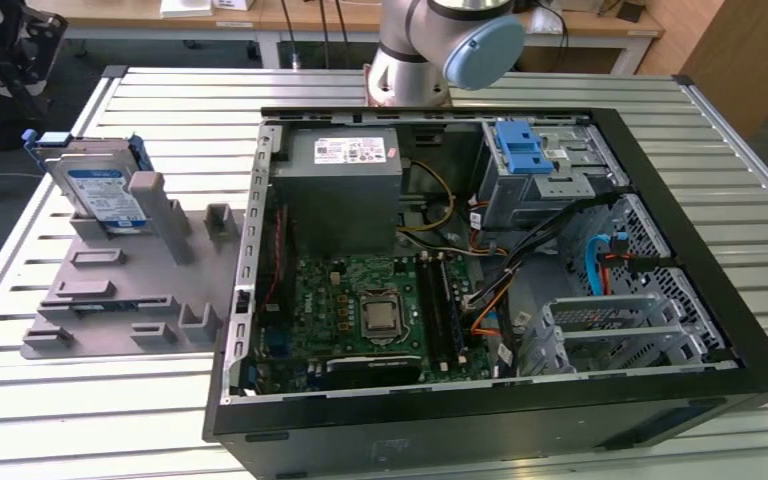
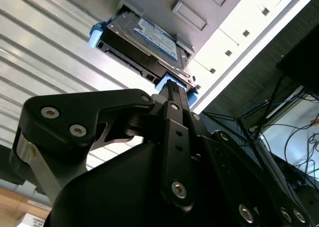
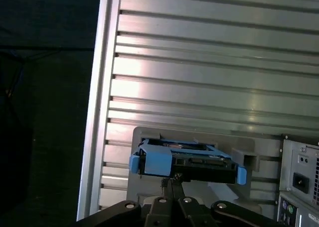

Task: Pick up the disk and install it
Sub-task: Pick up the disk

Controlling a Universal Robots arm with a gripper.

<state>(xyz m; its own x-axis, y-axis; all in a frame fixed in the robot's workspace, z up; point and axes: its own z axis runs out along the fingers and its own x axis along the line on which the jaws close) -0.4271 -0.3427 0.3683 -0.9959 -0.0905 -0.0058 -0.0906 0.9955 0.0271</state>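
Where the disk sits: the disk (image 1: 101, 190), a flat rectangular silver-metal hard drive with a blue-and-white label and a blue plastic frame, stands slotted in a grey plastic holder (image 1: 117, 290) on the slatted metal surface (image 1: 77, 425). It is at the exterior view's left, apart from the open black computer tower case (image 1: 491, 420), and is not yet picked up.

End effector: the black end effector (image 3: 172, 178) has its fingertips drawn together with no gap between them, and nothing is in its hold. In both wrist views it lines up with the disk's (image 3: 187, 160) blue-framed upper edge. I judge it clear of the disk, not touching.

Disk's pointing: it stands on one short end, so the long axis runs close to upright with a slight lean. The labelled face is turned toward the exterior view's camera, and the blue frame's tab is uppermost (the part nearest the end effector).

Risk, closed tips: coming down as it is now, the end effector would strike the frame's top edge instead of straddling it.

Risk, grip: the plastic frame probably flexes. An off-centre pinch could let the disk tilt, bind in the holder's slot or slip.

Risk, install: loose cables (image 1: 544, 250) lie just beside the grey metal drive cage (image 1: 571, 185) and could snag the disk on entry.
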